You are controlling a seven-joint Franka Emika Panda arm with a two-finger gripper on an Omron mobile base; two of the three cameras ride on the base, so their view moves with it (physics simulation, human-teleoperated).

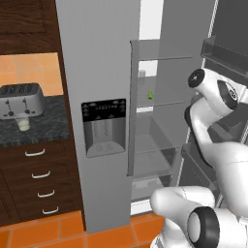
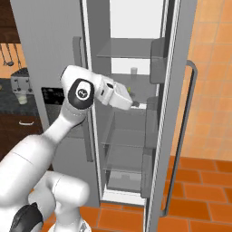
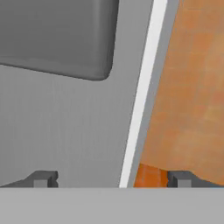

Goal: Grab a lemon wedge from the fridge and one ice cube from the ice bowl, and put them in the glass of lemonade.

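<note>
The grey fridge (image 1: 97, 58) has its right door (image 2: 181, 90) swung open and its left door with the black dispenser panel (image 1: 103, 126) closed. The tiny yellow-green lemon wedge (image 1: 150, 95) lies on a middle shelf, also seen in the right base view (image 2: 128, 89). My gripper (image 2: 135, 104) is in front of the fridge, just below and to the right of the wedge, apart from it. In the hand view the gripper (image 3: 111, 179) is open with nothing between its finger tips, facing the door's inner side. The glass of lemonade (image 1: 23, 124) stands on the dark counter in front of the toaster (image 1: 22, 100). The ice bowl is out of view.
A clear empty tumbler (image 1: 142, 74) stands on the shelf behind the wedge. Door bins (image 1: 223, 53) jut from the open door close to my arm. Glass shelves (image 2: 122, 111) and a bottom drawer (image 2: 122, 179) fill the fridge. Wood drawers (image 1: 38, 174) sit under the counter.
</note>
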